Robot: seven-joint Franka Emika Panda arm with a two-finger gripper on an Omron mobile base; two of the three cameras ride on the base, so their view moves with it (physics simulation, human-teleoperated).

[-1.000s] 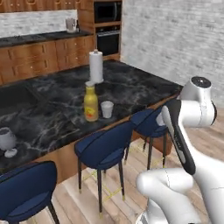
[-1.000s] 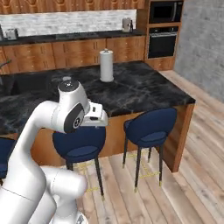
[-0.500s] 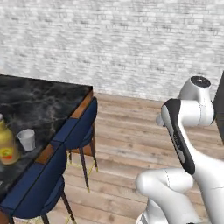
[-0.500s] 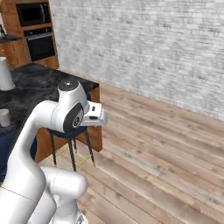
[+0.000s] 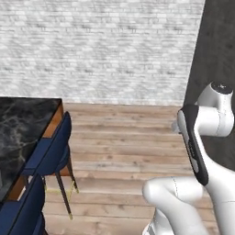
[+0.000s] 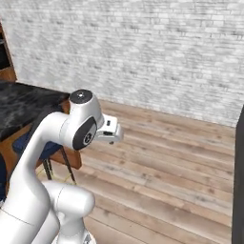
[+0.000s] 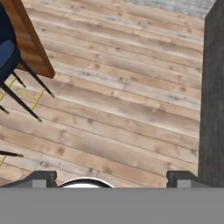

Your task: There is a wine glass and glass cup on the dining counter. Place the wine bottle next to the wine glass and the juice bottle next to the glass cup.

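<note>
The black marble dining counter reaches in from the left, and its corner also appears in the right base view. My gripper is folded in close to the arm, well to the right of that counter and pointing down at bare wooden floor. Its fingertips stand far apart with nothing between them, so it is open. The hand hangs just under the arm's upper joint.
Blue stools stand along the counter's near side, their thin legs on the floor. A tall dark unit rises at the right, close to the hand. A white brick wall closes the back, with plank floor in between.
The base has turned right, so the whole view has swung. The counter with the juice bottle and the cup has slid off to the left. The arm keeps its folded pose.
</note>
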